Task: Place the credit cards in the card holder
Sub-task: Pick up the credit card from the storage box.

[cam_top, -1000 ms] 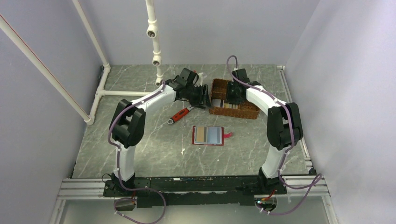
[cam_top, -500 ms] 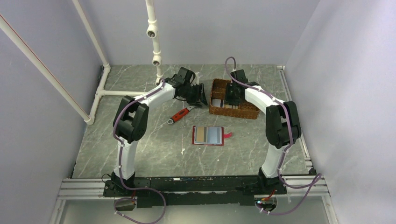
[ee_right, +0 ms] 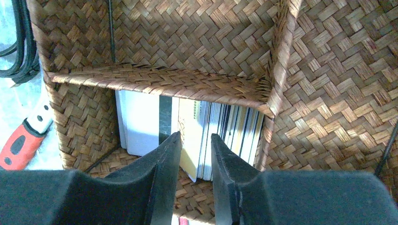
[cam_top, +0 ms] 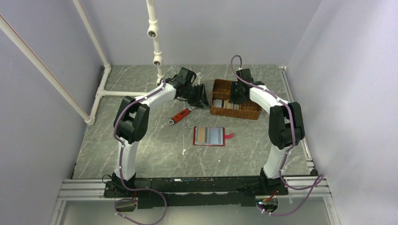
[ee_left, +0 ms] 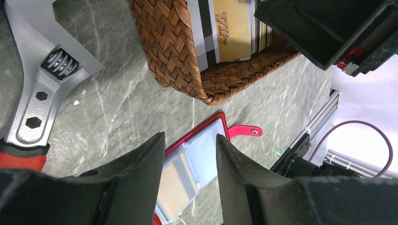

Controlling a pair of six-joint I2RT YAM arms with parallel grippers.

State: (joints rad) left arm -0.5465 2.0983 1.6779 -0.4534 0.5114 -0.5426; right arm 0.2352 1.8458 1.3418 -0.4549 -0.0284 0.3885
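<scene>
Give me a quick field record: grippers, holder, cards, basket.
left gripper: open, empty, beside basket
right gripper: open, over cards in basket
card holder: lies open, tan card and blue-grey card inside
basket: cards stand on edge in one compartment
wrench: lies near left gripper

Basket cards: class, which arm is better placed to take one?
Right. The right gripper hangs over the basket, jaws open above the upright cards; the left gripper is outside it, near the wrench.
</scene>
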